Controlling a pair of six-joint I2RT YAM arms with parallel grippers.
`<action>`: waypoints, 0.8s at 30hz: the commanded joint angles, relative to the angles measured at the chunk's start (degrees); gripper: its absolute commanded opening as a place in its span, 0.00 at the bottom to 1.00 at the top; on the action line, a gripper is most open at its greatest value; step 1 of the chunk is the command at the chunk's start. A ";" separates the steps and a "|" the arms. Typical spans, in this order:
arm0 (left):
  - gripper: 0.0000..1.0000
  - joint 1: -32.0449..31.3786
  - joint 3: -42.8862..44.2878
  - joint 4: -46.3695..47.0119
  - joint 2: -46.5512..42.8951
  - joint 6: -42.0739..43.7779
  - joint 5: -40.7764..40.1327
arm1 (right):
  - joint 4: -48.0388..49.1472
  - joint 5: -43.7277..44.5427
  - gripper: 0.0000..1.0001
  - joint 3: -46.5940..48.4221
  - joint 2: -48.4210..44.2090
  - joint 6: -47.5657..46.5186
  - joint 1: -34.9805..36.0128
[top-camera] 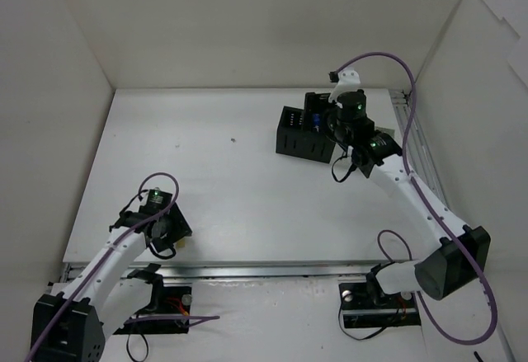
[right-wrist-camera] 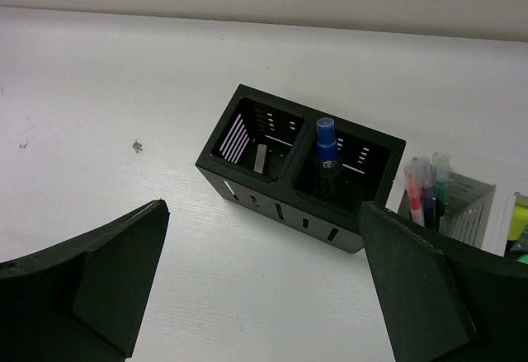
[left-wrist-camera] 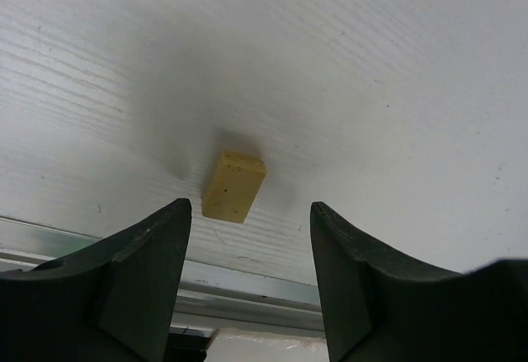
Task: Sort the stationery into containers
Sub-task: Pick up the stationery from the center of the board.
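Hovering at the desk's near edge, the left gripper (left-wrist-camera: pixel 250 204) stood spread before a beige eraser (left-wrist-camera: pixel 234 185) (untouched); the right gripper (right-wrist-camera: pixel 262 206) gaped wide.

A robot lab test cell: a white table (top-camera: pixel 231 205) with plain white walls (top-camera: pixel 247 32) on three sides of it. A left arm (top-camera: pixel 107 256) and right arm (top-camera: pixel 415 199) are bolted at its near edge beside a metal rail (top-camera: pixel 272 271), with purple cables (top-camera: pixel 403 63) along them.
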 commanded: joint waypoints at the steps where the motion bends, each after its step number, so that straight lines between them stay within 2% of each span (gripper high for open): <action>1: 0.55 -0.56 -0.17 -1.68 -1.42 -1.74 -2.37 | 5.56 3.58 0.98 -1.90 -4.42 1.57 -0.87; 6: 0.52 -0.56 1.41 -2.38 2.00 -1.12 -2.54 | 5.65 4.02 0.98 -5.15 -8.64 3.24 -2.10; 9: 0.50 -0.56 2.29 -2.56 3.58 -1.30 -5.53 | 5.48 4.98 0.98 -6.56 -10.40 3.33 -3.24; 16: 0.37 -1.70 3.00 -1.34 5.43 0.02 -6.94 | 5.47 5.17 0.98 -8.14 -13.30 4.30 -5.87; 19: 0.25 -1.70 2.65 1.65 5.96 2.65 -4.75 | 5.47 5.08 0.98 -8.84 -14.27 4.56 -6.31; 20: 0.15 -1.70 2.47 2.18 6.48 3.09 -4.31 | 5.56 5.08 0.98 -9.37 -14.88 4.56 -6.49; 22: 0.04 -1.70 2.56 3.06 6.93 3.62 -3.51 | 5.21 5.25 0.98 -9.98 -15.58 4.82 -6.67; 23: 0.00 -1.70 2.47 3.41 7.36 3.80 -3.51 | 5.04 5.34 0.98 -10.77 -16.55 5.09 -6.67; 24: 0.00 -1.70 2.30 4.28 7.37 4.15 -1.08 | 4.86 5.86 0.98 -11.39 -17.34 5.26 -6.76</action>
